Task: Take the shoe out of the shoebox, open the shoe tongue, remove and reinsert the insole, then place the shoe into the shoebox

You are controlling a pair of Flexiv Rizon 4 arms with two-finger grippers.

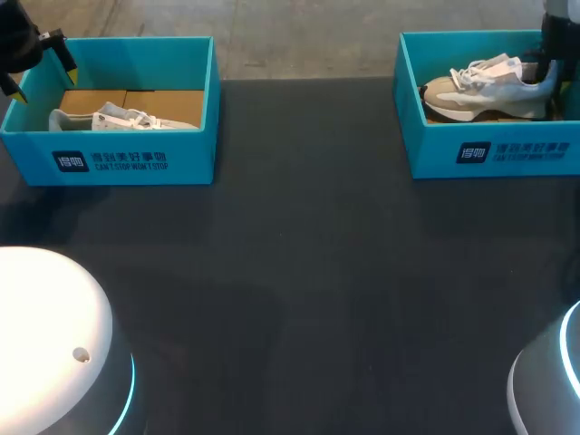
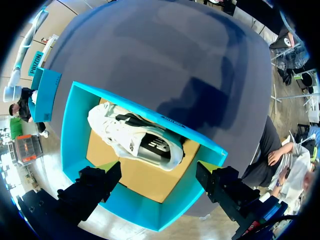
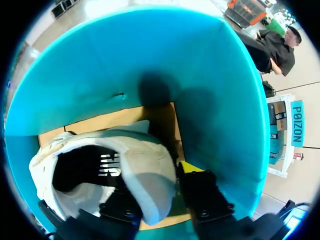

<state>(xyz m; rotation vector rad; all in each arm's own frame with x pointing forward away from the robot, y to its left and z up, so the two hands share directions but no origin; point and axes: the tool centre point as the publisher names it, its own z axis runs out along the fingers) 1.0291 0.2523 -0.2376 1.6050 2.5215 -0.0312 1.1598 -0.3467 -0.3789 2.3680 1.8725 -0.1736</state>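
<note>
- The table (image 1: 299,272) is dark and carries two open teal boxes at its far edge, well apart from each other.
- The left shoebox (image 1: 136,159) stands at the far left. A pale left shoe (image 1: 118,118) lies low inside it on the brown cardboard floor (image 1: 163,98).
- The left arm (image 1: 18,41) hangs over the far left corner of that box. In the left wrist view its jaws are spread wide, with one finger (image 2: 102,180) on either side of the box's near wall. They touch neither the box nor the shoe.
- From that same view the left shoe (image 2: 135,137) rests near the box wall farthest from the jaws, its dark opening turned up.
- The right shoebox (image 1: 498,149) stands at the far right and holds the right shoe (image 1: 485,91), which is beige and white. It sits upright, toe towards the table's middle, its laces and sole showing above the front wall.
- The right arm (image 1: 557,36) comes down into this box at the heel end of the shoe.
- In the right wrist view the right jaws pinch the heel of the right shoe (image 3: 145,170). One finger is inside the dark opening and the other, yellow-tipped finger (image 3: 189,167) is outside against the heel, close to the teal wall (image 3: 150,60).
</note>
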